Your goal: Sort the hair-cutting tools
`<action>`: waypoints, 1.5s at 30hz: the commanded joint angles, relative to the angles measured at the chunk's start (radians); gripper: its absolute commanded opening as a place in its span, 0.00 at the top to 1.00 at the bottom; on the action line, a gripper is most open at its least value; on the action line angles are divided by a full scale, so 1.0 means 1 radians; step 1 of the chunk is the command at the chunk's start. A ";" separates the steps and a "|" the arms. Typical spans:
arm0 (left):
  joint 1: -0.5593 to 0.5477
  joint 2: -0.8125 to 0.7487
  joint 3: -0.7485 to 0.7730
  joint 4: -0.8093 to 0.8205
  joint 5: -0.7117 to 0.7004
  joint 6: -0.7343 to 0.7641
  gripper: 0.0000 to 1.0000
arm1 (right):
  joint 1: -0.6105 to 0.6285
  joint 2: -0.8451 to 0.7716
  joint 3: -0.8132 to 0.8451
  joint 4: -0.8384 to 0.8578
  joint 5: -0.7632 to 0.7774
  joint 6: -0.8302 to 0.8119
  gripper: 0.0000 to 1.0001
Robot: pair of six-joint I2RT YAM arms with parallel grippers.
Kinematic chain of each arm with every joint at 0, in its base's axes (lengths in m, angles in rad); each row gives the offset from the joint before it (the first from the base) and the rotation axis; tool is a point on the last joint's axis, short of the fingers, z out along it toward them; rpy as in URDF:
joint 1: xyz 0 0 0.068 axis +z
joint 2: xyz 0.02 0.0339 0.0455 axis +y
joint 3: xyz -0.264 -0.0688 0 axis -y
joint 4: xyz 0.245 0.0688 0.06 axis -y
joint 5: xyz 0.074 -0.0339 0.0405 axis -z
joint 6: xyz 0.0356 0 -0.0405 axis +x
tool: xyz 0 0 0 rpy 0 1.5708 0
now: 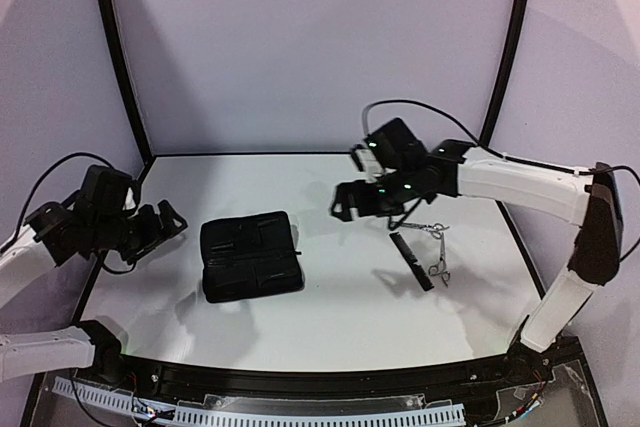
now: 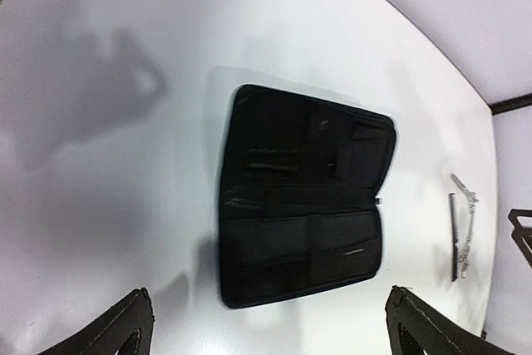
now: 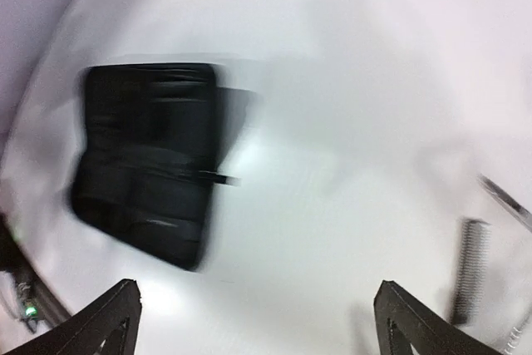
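Note:
A black comb (image 1: 412, 260) lies on the white table at the right, with silver scissors beside it (image 1: 438, 267) and just behind it (image 1: 430, 229). My right gripper (image 1: 347, 182) hovers open to their left, above the table, holding nothing. The right wrist view shows the comb (image 3: 471, 268) at the right edge, blurred, and my right gripper (image 3: 258, 309) with jaws wide apart over bare table. My left gripper (image 1: 165, 222) is open at the far left, empty. In the left wrist view the comb and scissors (image 2: 460, 234) lie far off, and my left gripper (image 2: 270, 322) stands wide.
A black zip case (image 1: 250, 257) lies open and flat left of centre, between the two arms; it also fills the left wrist view (image 2: 303, 197) and shows in the right wrist view (image 3: 145, 193). Black frame posts and light walls close in the table.

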 commanded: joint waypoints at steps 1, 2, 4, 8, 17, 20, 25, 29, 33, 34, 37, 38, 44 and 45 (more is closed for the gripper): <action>-0.003 -0.089 0.002 -0.171 -0.092 -0.022 0.01 | -0.158 -0.055 -0.175 -0.012 -0.021 -0.061 0.01; -0.003 -0.103 -0.003 -0.178 -0.110 -0.035 0.01 | -0.193 -0.058 -0.202 -0.006 -0.036 -0.083 0.01; -0.003 -0.150 -0.020 -0.203 -0.138 -0.058 0.01 | -0.255 -0.043 -0.233 -0.026 -0.036 -0.100 0.01; -0.003 -0.221 -0.050 -0.245 -0.166 -0.090 0.01 | -0.305 0.020 -0.227 -0.070 0.024 -0.152 0.01; -0.003 -0.278 -0.105 -0.266 -0.162 -0.141 0.00 | -0.326 0.200 -0.145 -0.121 0.088 -0.198 0.11; -0.003 -0.283 -0.118 -0.264 -0.153 -0.151 0.00 | -0.328 0.228 -0.140 -0.131 0.087 -0.189 0.17; -0.003 -0.287 -0.138 -0.251 -0.138 -0.161 0.00 | -0.328 0.237 -0.166 -0.139 0.088 -0.159 0.24; -0.003 -0.287 -0.150 -0.237 -0.130 -0.164 0.00 | -0.321 0.247 -0.183 -0.147 0.096 -0.158 0.28; -0.002 -0.283 -0.156 -0.231 -0.130 -0.163 0.00 | -0.301 0.269 -0.172 -0.179 0.133 -0.158 0.33; -0.002 -0.281 -0.156 -0.231 -0.131 -0.163 0.00 | -0.299 0.271 -0.171 -0.183 0.136 -0.157 0.34; -0.003 -0.281 -0.158 -0.228 -0.130 -0.164 0.00 | -0.290 0.278 -0.174 -0.194 0.144 -0.155 0.40; -0.003 -0.281 -0.158 -0.230 -0.130 -0.165 0.00 | -0.283 0.279 -0.174 -0.202 0.157 -0.152 0.41; -0.003 -0.287 -0.165 -0.232 -0.131 -0.173 0.00 | -0.244 0.292 -0.185 -0.239 0.192 -0.137 0.44; -0.003 -0.289 -0.165 -0.232 -0.131 -0.174 0.00 | -0.243 0.294 -0.189 -0.237 0.187 -0.135 0.46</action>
